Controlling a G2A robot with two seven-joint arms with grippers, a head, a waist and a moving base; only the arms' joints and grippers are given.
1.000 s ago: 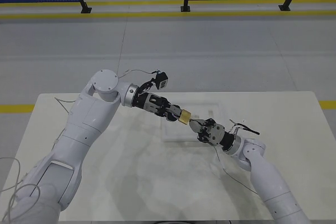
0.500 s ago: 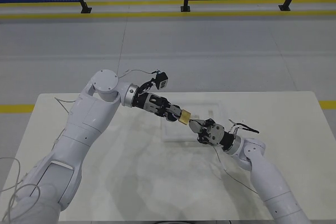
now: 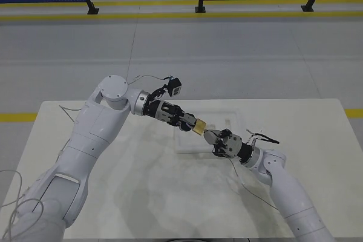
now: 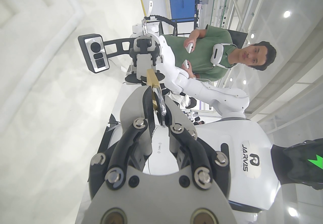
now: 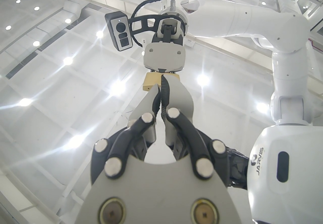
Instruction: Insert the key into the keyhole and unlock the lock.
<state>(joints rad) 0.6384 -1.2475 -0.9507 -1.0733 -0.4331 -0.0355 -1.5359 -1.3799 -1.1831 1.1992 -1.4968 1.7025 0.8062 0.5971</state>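
Lock (image 3: 198, 126) sits above the counter (image 3: 151, 199), clamped in the left hand (image 4: 155, 101); the right hand (image 5: 160, 90) is pinched shut, seemingly on the hidden key, just beside it. Keep both aligned, push straight, then twist gently.

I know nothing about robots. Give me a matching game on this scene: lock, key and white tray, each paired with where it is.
Things:
1. lock
2. key
3. tray

Places:
A. lying on the table
B. pinched in the right end effector
C. gripped by the left end effector

Pairs: 1-C; 2-B; 3-A
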